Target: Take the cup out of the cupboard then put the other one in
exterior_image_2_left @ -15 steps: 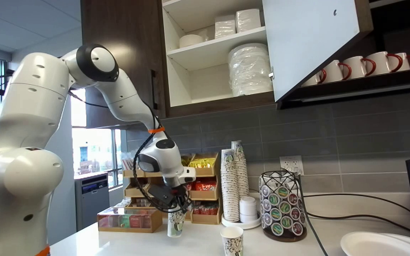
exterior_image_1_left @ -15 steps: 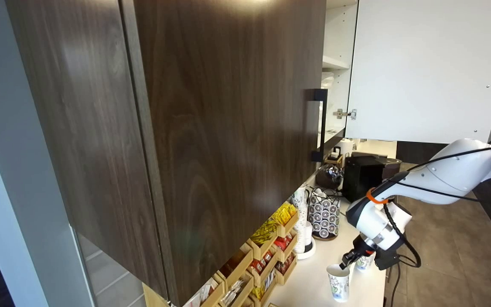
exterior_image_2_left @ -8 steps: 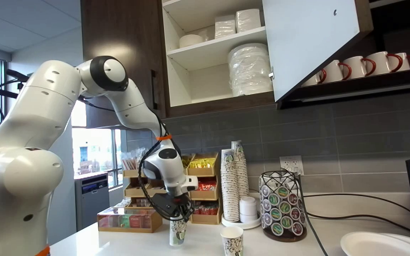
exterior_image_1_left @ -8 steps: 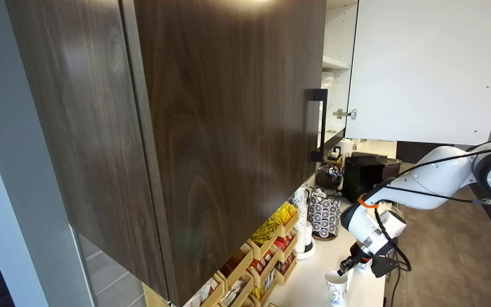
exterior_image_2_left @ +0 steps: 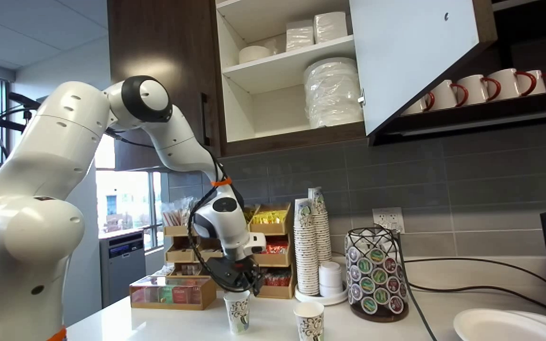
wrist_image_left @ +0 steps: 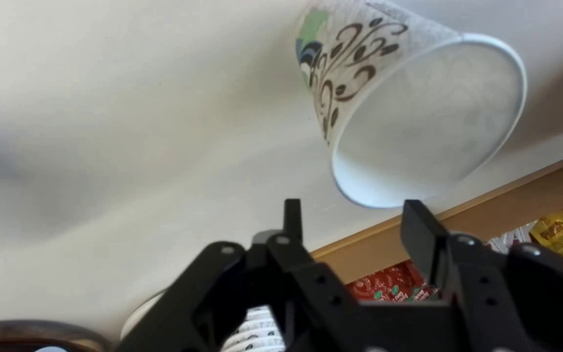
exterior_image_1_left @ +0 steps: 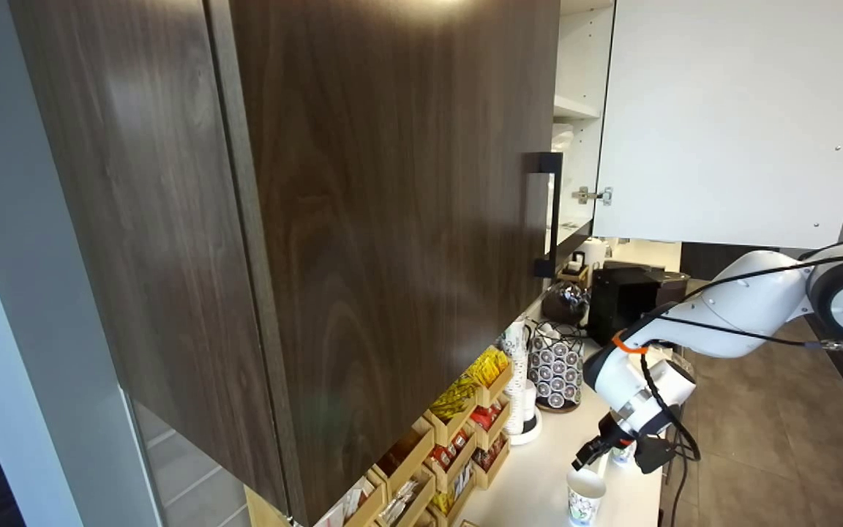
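As two cups (exterior_image_2_left: 238, 312) (exterior_image_2_left: 310, 323) stand on the counter (exterior_image_2_left: 269, 324), bottom centre, removal looks done; putting one in the cupboard (exterior_image_2_left: 277, 109), upper centre, remains; the hand (wrist_image_left: 352, 211) is wide, empty.

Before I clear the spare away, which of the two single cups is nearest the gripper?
The cup just below the open gripper; the other cup stands nearer the pod rack.

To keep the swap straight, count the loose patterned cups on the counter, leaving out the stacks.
2: one cup near the gripper, a second cup closer to the pod rack. More could be hidden behind the arm.
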